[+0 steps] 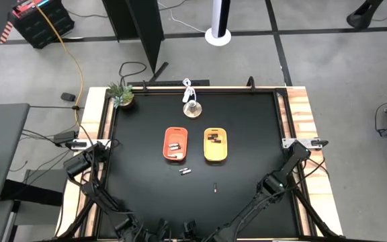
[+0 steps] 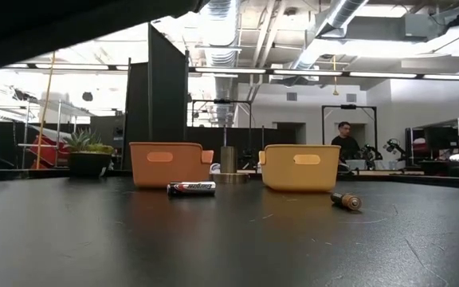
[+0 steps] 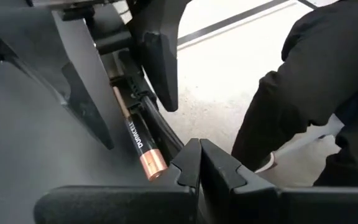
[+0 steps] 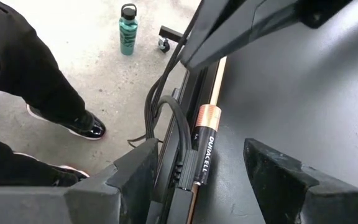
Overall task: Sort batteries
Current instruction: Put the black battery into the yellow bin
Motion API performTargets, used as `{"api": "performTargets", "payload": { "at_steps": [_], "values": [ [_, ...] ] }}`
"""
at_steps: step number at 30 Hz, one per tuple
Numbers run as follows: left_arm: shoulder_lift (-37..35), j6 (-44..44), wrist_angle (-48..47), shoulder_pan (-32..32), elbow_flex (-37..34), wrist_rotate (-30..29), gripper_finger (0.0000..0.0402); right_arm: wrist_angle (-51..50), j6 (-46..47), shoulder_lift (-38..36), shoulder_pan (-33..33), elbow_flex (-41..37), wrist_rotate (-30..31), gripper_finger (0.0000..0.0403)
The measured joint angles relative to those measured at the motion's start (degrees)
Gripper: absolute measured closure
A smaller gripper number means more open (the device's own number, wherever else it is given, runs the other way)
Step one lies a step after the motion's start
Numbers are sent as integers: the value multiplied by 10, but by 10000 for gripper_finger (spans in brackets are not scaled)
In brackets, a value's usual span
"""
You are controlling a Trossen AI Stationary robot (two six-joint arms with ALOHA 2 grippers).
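High view: loose batteries — a silvery pair and a dark one — lie near the orange rectangular plastic tray. The left gripper is pressed shut and empty, the right gripper spread wide; an opened, square approach is advised.

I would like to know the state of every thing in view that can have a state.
Left gripper: shut, empty, at the table's near edge.
Right gripper: open, empty, at the near edge.
Orange tray: holds batteries.
Yellow tray: holds batteries.
Silvery battery: loose on the table.
Dark battery: loose on the table.
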Motion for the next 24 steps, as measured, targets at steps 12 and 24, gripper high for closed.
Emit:
{"api": "performTargets", "payload": {
  "at_steps": [12, 24],
  "values": [
    [18, -12, 17, 6, 0, 14, 398, 0, 0, 0, 0, 0, 1, 147],
    [18, -13, 19, 10, 0, 15, 398, 4, -12, -6, 0, -1, 11, 147]
  ]
}}
